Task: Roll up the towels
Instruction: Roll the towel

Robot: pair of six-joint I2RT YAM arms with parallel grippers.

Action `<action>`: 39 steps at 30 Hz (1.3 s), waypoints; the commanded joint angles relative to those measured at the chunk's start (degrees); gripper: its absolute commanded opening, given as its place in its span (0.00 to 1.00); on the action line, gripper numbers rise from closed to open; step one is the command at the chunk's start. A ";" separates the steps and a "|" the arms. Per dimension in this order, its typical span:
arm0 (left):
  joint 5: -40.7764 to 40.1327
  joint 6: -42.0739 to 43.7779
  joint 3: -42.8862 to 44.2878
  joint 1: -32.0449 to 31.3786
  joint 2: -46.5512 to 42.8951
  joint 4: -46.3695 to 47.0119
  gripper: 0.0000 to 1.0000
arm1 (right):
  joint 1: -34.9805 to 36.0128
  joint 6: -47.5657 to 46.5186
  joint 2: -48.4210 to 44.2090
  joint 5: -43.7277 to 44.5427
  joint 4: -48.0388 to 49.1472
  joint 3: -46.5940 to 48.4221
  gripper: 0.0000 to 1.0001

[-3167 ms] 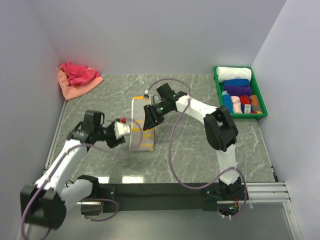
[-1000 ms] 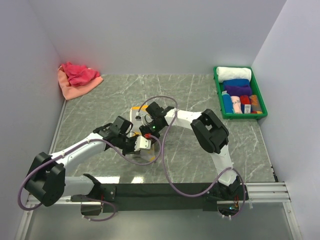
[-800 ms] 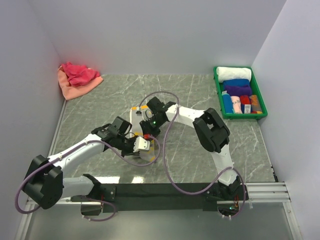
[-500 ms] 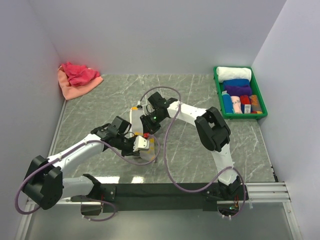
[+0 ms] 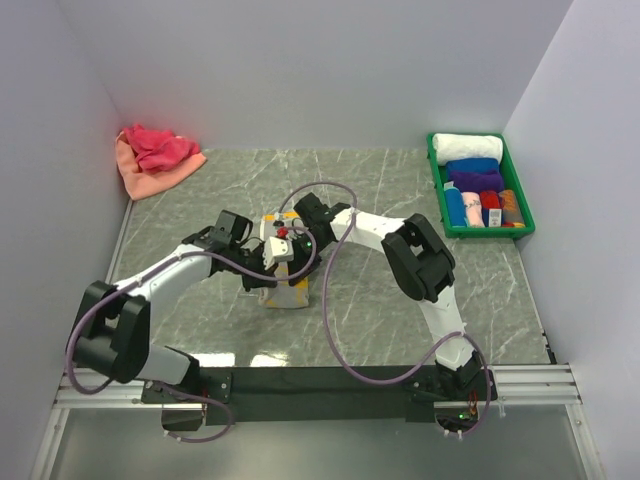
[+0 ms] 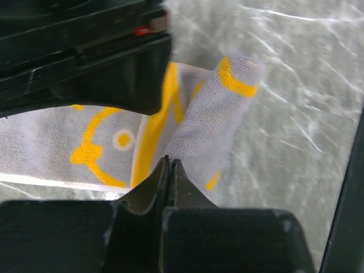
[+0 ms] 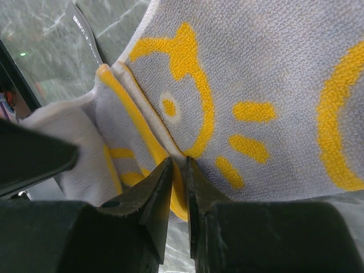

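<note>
On the grey marble table (image 5: 420, 300) we are pinching with both arms: our left gripper (image 6: 169, 162) is squeezing the lifted edge of the grey-and-yellow towel (image 6: 210, 125), and our right gripper (image 7: 177, 165) is nipping its yellow-edged fold. The towel is lying mid-table, well apart from the green tray (image 5: 433, 160).

Top view: bright, even, diffuse light from above; pale walls unshadowed. Grey-green marbled desk (image 5: 500, 290) carries soft pale glare near its front edge and faint shadows under the arms.
Left wrist view: left gripper (image 6: 169, 163) dark and blurred; white streak glare on desk, upper right; grey-and-yellow terry towel (image 6: 211, 122) slightly soft.
Right wrist view: towel weave sharp; right gripper (image 7: 177, 163) underexposed, out of focus.
</note>
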 commanded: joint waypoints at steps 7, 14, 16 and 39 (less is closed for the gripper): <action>-4.26 -6.44 -1.17 0.48 7.41 10.95 0.00 | -0.05 -3.86 -1.58 7.18 -3.74 3.15 0.34; -3.47 -6.88 -0.82 0.75 10.14 10.34 0.01 | -5.49 -2.56 -6.32 6.23 -7.35 2.55 0.48; -3.38 -6.97 -0.29 0.75 10.76 9.81 0.01 | -8.31 -0.81 -7.29 1.42 -7.00 1.23 0.48; -1.19 -7.50 13.94 5.14 29.91 -4.60 0.02 | -10.10 -2.01 -45.35 -0.55 19.38 -27.53 0.13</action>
